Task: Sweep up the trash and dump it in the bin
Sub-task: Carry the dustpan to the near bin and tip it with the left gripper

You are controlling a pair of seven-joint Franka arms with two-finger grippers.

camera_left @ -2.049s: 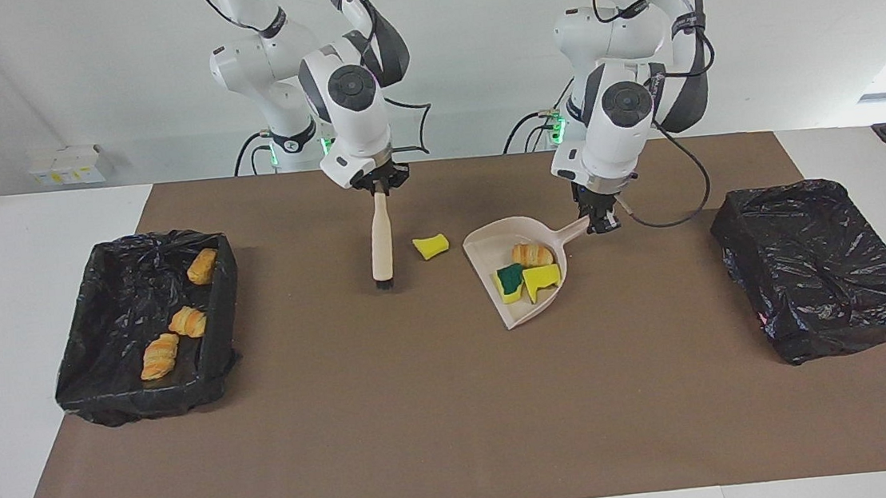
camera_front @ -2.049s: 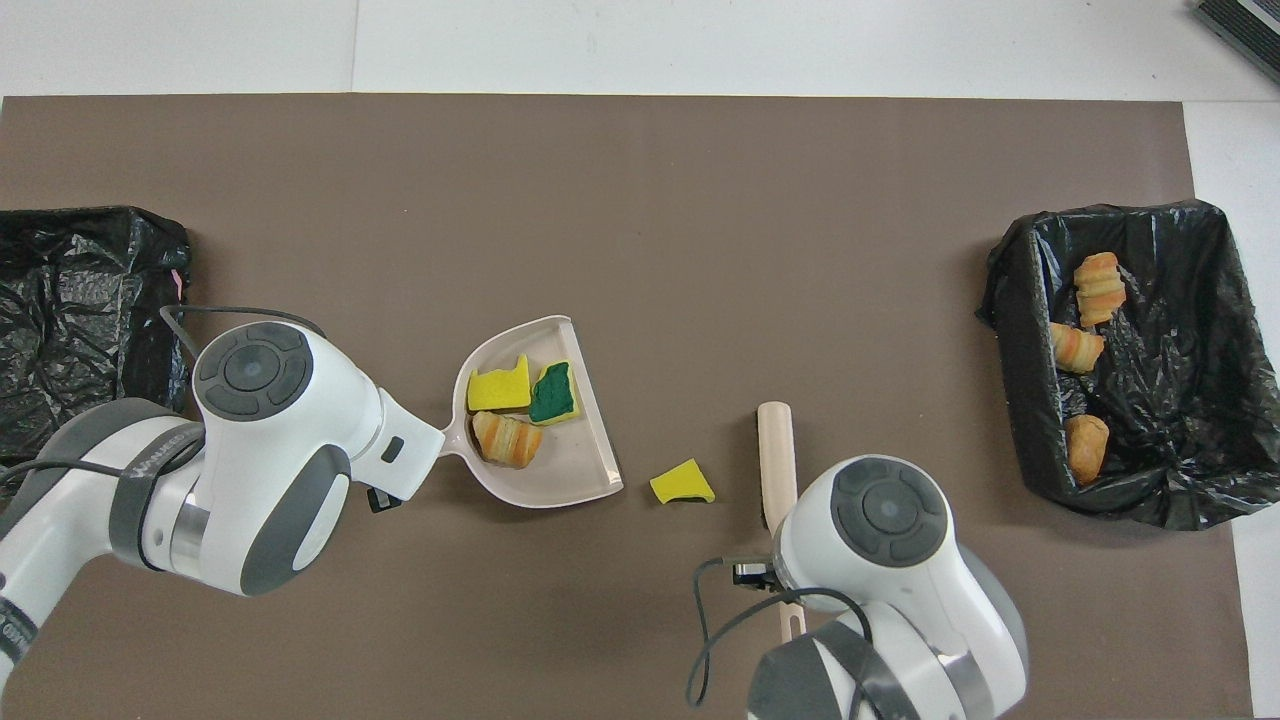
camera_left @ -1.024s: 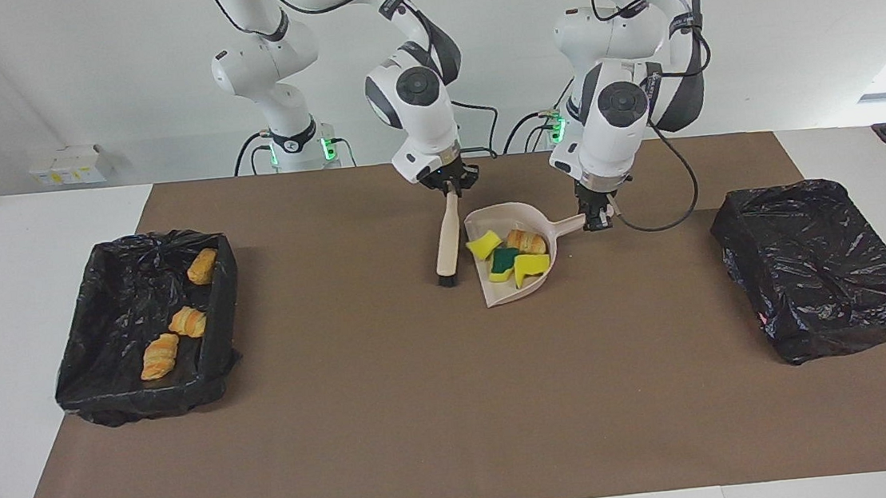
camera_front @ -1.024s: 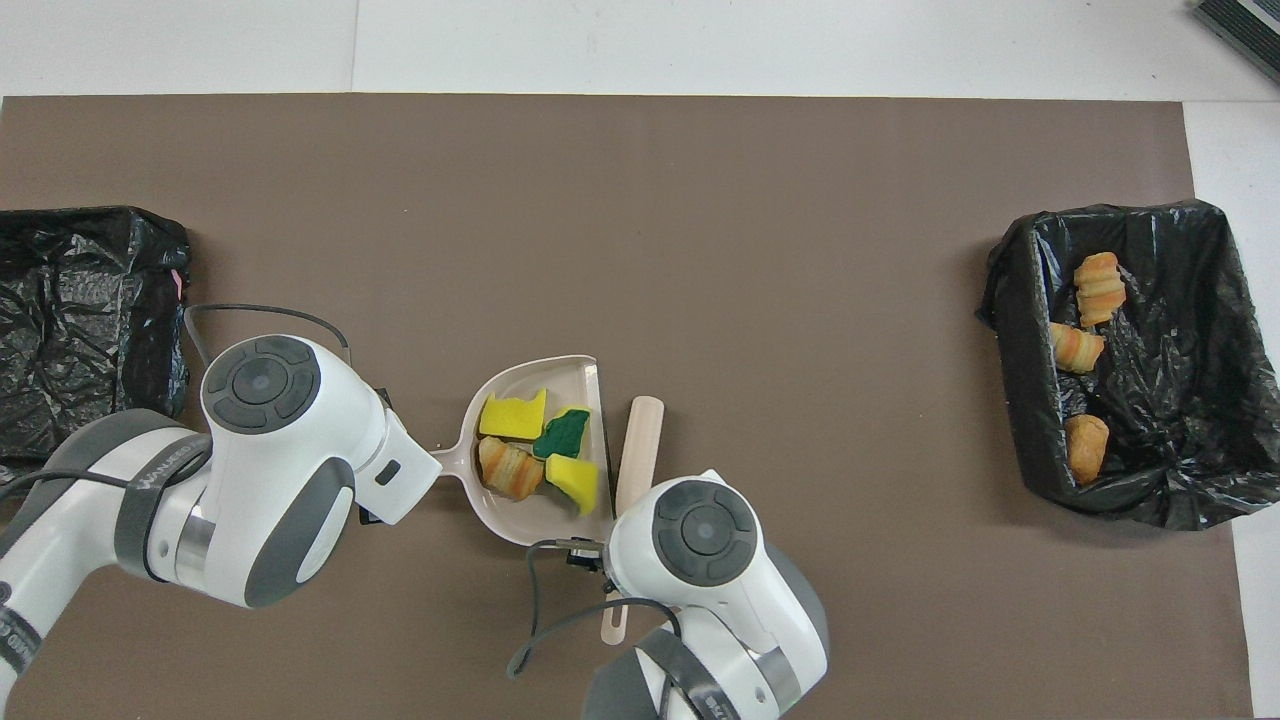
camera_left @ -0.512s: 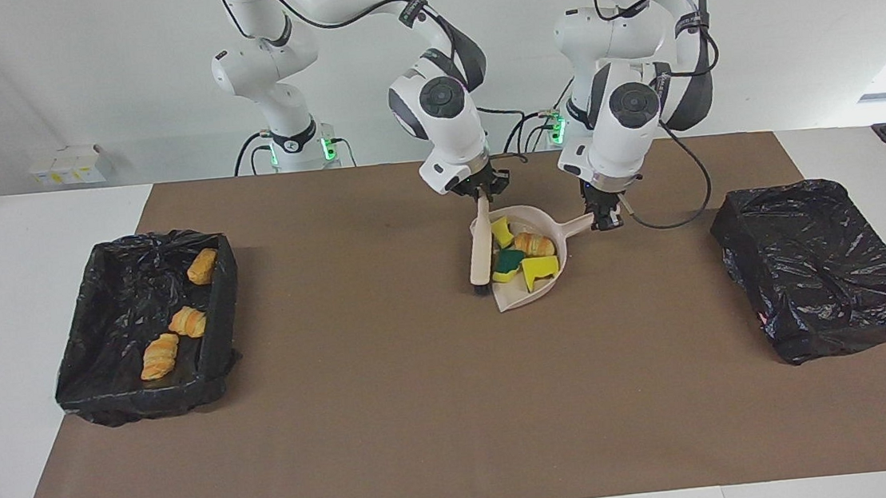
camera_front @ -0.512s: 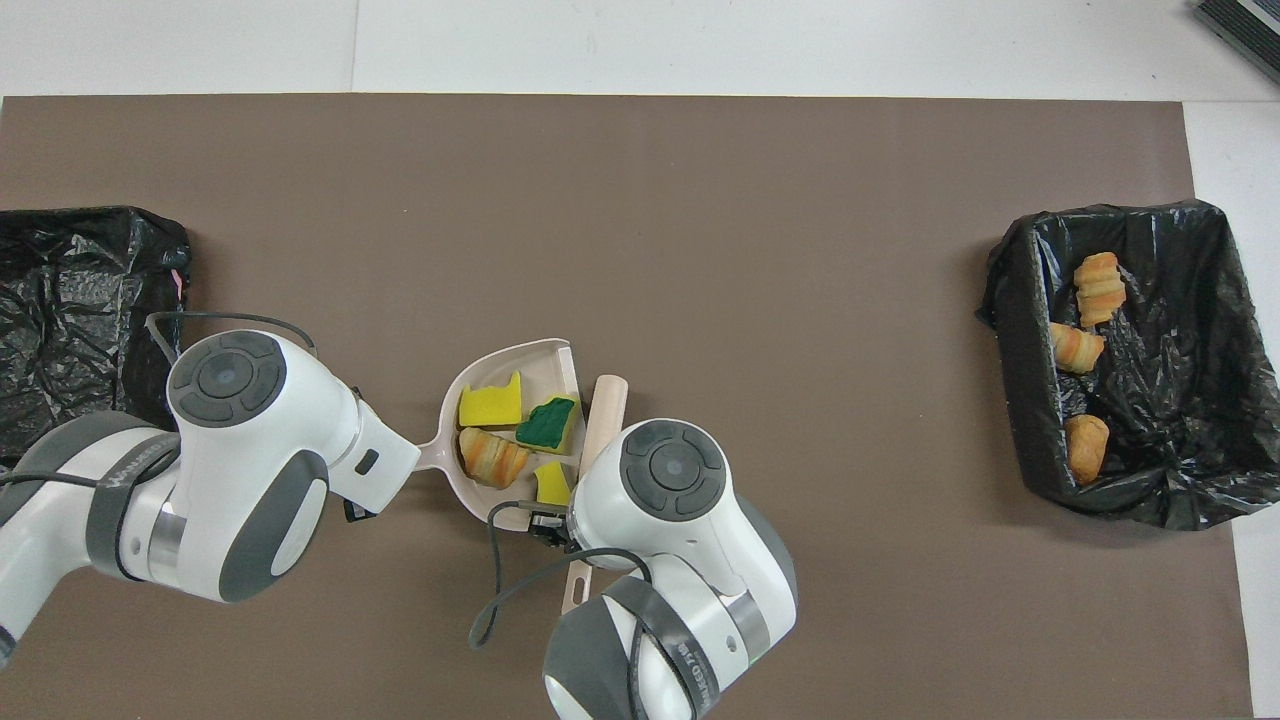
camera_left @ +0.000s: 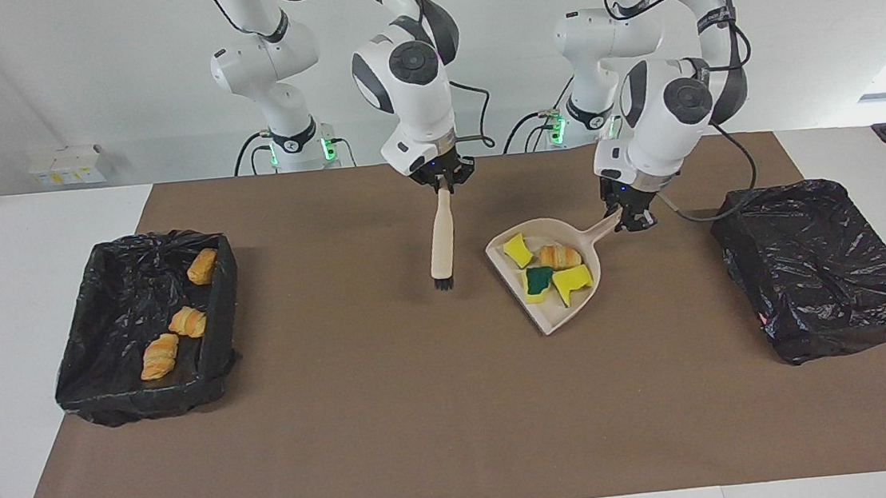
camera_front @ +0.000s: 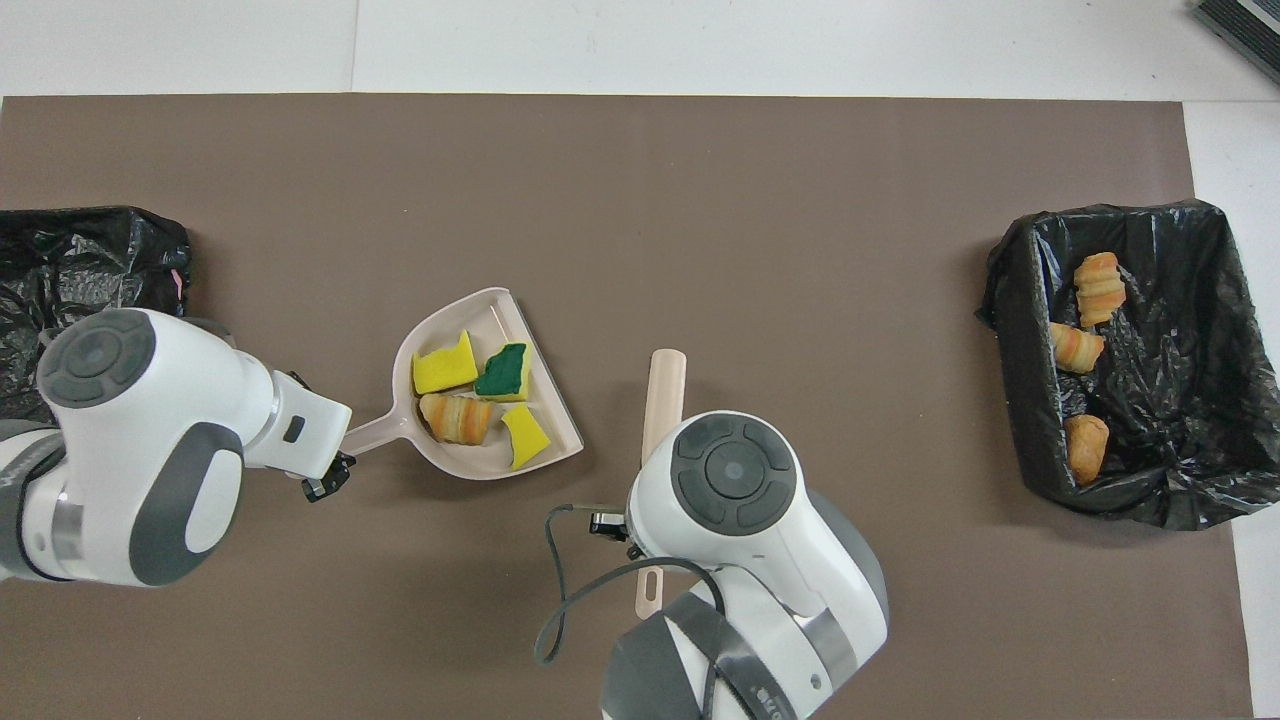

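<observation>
My left gripper (camera_left: 630, 218) (camera_front: 333, 466) is shut on the handle of the beige dustpan (camera_left: 561, 315) (camera_front: 548, 405). In the pan lies the trash: a bread piece (camera_left: 558, 256) (camera_front: 455, 417), a green-faced sponge chunk (camera_left: 538, 279) (camera_front: 503, 371) and two yellow chunks (camera_left: 518, 250) (camera_front: 444, 364). My right gripper (camera_left: 443, 181) is shut on the top of a beige brush (camera_left: 442, 237) (camera_front: 665, 392). The brush hangs bristles down beside the pan's mouth, a gap away from it. In the overhead view the right arm's own body covers that gripper.
A black-lined bin (camera_left: 223, 300) (camera_front: 1010, 380) at the right arm's end of the mat holds three bread pieces (camera_left: 189, 321). A second black-lined bin (camera_left: 813, 265) (camera_front: 80, 270) sits at the left arm's end, close to the left arm.
The brush pushed the loose yellow chunk into the pan, then drew back toward the right arm's end. The left gripper has carried the loaded dustpan toward the bin at the left arm's end.
</observation>
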